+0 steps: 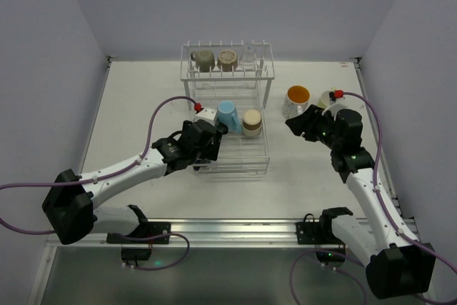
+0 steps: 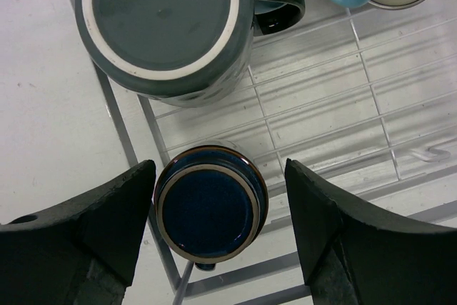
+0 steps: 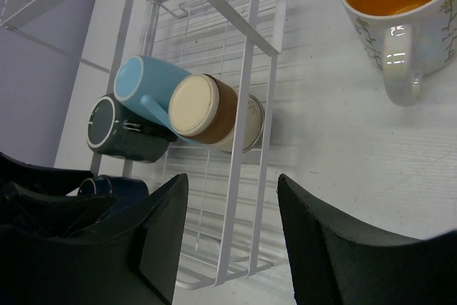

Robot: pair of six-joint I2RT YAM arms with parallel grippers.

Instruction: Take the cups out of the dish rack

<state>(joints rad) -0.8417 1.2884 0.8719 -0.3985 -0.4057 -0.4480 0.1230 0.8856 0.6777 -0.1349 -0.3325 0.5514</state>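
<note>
The white wire dish rack (image 1: 263, 62) stands mid-table. Its upper shelf holds an olive cup (image 1: 203, 59), a tan cup (image 1: 227, 58) and a clear glass (image 1: 248, 55). In the lower basket lie a light blue cup (image 1: 227, 113), a brown-and-cream cup (image 1: 251, 122), a dark green cup (image 2: 164, 23) and a small dark blue cup (image 2: 207, 208). My left gripper (image 2: 220, 169) is open astride the dark blue cup, with a gap on the right side. My right gripper (image 3: 232, 178) is open and empty, right of the rack (image 3: 253, 41).
A white cup with an orange inside (image 1: 297, 98) stands upright on the table right of the rack. A pale cup (image 1: 327, 98) sits beside it, partly hidden behind my right wrist. Walls close the table on three sides.
</note>
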